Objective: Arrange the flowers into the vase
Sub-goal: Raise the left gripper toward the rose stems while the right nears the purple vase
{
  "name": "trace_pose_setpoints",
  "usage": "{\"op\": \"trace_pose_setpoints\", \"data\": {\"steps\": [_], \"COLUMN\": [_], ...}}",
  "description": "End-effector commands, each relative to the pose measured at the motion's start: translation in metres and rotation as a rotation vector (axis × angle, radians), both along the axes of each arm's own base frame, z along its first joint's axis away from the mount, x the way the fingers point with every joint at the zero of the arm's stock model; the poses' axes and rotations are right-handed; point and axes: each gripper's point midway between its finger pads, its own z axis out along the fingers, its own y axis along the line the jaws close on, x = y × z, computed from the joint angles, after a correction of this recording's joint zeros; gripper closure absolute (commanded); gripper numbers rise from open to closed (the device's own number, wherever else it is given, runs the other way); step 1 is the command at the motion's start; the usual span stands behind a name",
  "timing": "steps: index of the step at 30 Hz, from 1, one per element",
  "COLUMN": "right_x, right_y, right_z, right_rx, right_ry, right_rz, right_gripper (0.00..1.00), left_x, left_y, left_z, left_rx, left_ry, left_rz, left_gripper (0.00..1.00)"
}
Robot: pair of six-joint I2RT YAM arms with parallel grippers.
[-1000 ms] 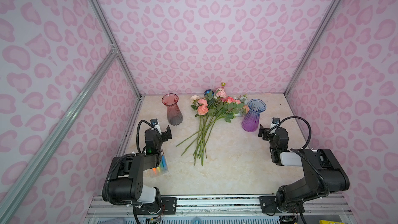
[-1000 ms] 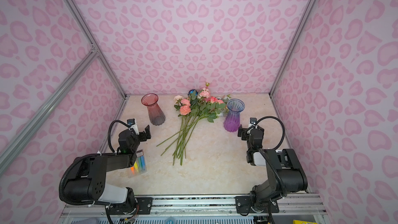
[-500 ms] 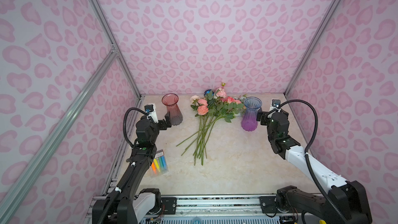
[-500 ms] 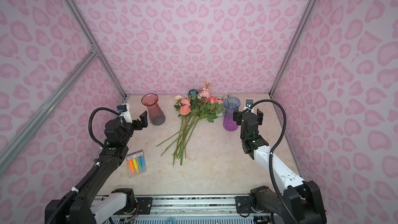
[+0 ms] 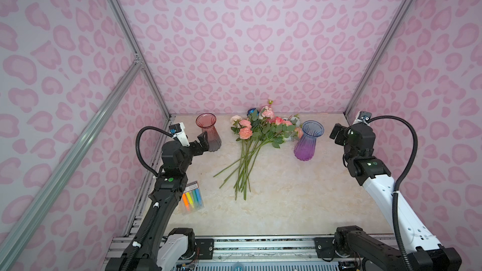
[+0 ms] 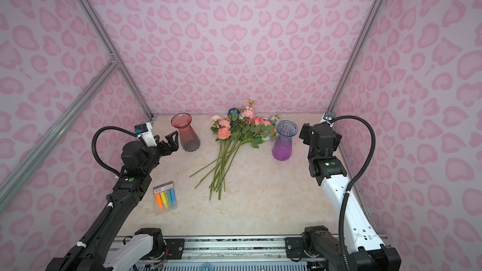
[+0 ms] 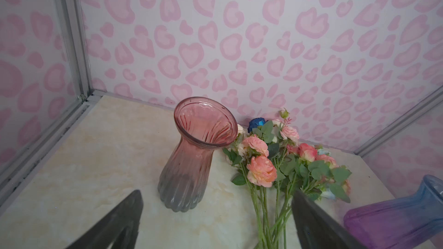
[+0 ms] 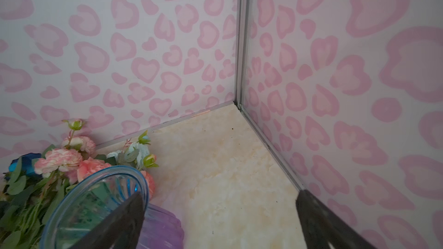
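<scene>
The flowers (image 5: 250, 147) all lie between the empty pink vase (image 5: 208, 132) and purple vase (image 5: 307, 142); left gripper (image 5: 200, 144) and right gripper (image 5: 337, 134) stand wide, empty.

A clear pack of coloured markers (image 5: 192, 198) is being supported flat at about eight o'clock by the marbled tabletop (image 5: 300, 199), which is being enclosed by pink heart-patterned walls (image 5: 247, 48).

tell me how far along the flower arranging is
Done: nothing yet; the pink vase and the blue-purple vase both look empty. In hand: nothing; the left hand is open near the pink vase, the right hand open beside the blue-purple vase. Left: all the flowers, lying in one bunch on the table between the vases.
</scene>
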Motion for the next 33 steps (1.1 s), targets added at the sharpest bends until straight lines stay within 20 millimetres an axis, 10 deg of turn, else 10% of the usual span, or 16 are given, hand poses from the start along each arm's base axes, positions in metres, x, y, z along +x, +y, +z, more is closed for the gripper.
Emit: {"op": "trace_pose_setpoints", "data": {"steps": [1,6,9,21,33], "right_x": [-0.005,-0.021,-0.016,-0.014,0.052], "right_y": [0.008,-0.015,-0.001,-0.014,0.032], "right_z": [-0.017,-0.008,-0.003,0.004,-0.038], "right_rx": [0.001,0.301,0.446,0.418,0.339], "right_ry": [0.086,-0.093,-0.165,0.02,0.409], "right_rz": [0.056,-0.103,0.115,0.03,0.216], "right_gripper": [0.0,0.0,0.0,0.56,0.44], "left_x": [-0.01,-0.031,-0.042,-0.04,-0.057], "left_y": [0.007,0.01,0.02,-0.007,-0.089], "left_z": [0.011,0.038,0.03,0.004,-0.054], "left_rx": [-0.068,-0.218,-0.372,-0.465,-0.45], "left_ry": [-0.005,0.073,0.099,0.238,0.486], "left_rz": [0.049,0.096,0.186,0.065,-0.252], "left_gripper": [0.02,0.02,0.02,0.09,0.19]}}
